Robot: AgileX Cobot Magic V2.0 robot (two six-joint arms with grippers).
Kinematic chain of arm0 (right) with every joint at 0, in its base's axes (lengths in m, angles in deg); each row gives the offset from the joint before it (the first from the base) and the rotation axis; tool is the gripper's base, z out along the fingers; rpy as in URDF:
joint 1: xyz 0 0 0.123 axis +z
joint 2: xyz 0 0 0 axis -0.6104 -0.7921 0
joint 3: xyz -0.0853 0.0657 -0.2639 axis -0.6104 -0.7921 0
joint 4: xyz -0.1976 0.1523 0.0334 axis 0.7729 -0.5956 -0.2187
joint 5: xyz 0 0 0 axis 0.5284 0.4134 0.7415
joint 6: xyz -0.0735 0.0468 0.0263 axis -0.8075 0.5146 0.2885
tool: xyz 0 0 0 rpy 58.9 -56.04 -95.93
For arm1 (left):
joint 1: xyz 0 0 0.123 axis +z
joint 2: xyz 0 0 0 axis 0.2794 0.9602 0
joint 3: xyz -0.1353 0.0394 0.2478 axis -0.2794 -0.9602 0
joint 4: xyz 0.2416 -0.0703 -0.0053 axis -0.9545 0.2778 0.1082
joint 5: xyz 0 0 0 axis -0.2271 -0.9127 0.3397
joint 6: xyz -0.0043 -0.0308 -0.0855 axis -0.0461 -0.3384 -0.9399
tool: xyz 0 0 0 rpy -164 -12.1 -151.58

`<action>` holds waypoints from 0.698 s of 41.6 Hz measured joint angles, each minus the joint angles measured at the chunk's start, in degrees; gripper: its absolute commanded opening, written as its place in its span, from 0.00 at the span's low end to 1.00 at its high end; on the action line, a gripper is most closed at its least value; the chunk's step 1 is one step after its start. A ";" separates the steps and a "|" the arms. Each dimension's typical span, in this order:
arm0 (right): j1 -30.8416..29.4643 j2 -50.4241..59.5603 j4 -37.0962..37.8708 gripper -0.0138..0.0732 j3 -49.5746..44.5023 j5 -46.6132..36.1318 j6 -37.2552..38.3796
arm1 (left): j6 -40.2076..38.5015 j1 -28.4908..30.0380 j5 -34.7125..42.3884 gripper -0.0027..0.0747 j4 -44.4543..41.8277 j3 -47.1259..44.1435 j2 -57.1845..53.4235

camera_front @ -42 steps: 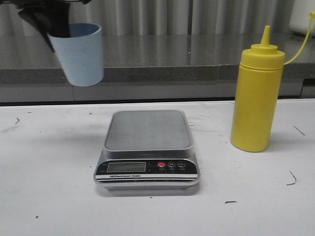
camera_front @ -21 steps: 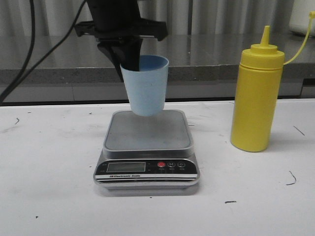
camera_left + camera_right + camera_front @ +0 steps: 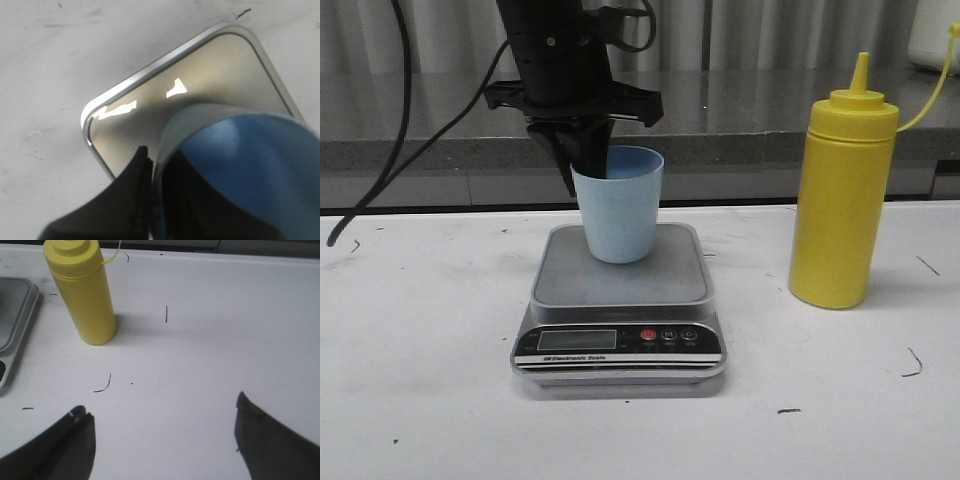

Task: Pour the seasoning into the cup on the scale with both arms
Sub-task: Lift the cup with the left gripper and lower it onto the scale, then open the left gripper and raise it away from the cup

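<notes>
My left gripper (image 3: 582, 165) is shut on the near-left rim of the pale blue cup (image 3: 618, 205), one finger inside and one outside. The cup stands on or just above the grey platform of the scale (image 3: 620, 300); contact cannot be told. In the left wrist view the cup (image 3: 240, 170) fills the lower right over the scale platform (image 3: 150, 100), with the gripper (image 3: 152, 165) pinching its wall. The yellow seasoning bottle (image 3: 842, 190) stands upright on the table right of the scale, also in the right wrist view (image 3: 82, 295). My right gripper (image 3: 162, 407) is open and empty above bare table.
A grey counter ledge (image 3: 720, 140) runs behind the white table (image 3: 420, 400). The left arm's cable (image 3: 390, 150) hangs at the back left. The scale's edge (image 3: 15, 330) shows in the right wrist view. Small black marks dot the table.
My left gripper carried the cup from the upper left to over the scale, then lowered it onto or close to the platform. The bottle and scale have not moved.
</notes>
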 measured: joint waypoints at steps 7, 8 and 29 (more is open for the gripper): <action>0.00 0.00 0.00 0.84 0.00 0.00 0.00 | 0.00 0.00 0.13 0.54 0.00 0.00 0.13; 0.00 0.00 0.00 0.84 0.00 0.00 0.00 | 0.00 0.00 0.13 0.56 0.00 0.00 0.13; 0.00 0.00 0.00 0.84 0.00 0.00 0.00 | 0.00 0.00 1.43 0.54 0.11 -2.76 -15.25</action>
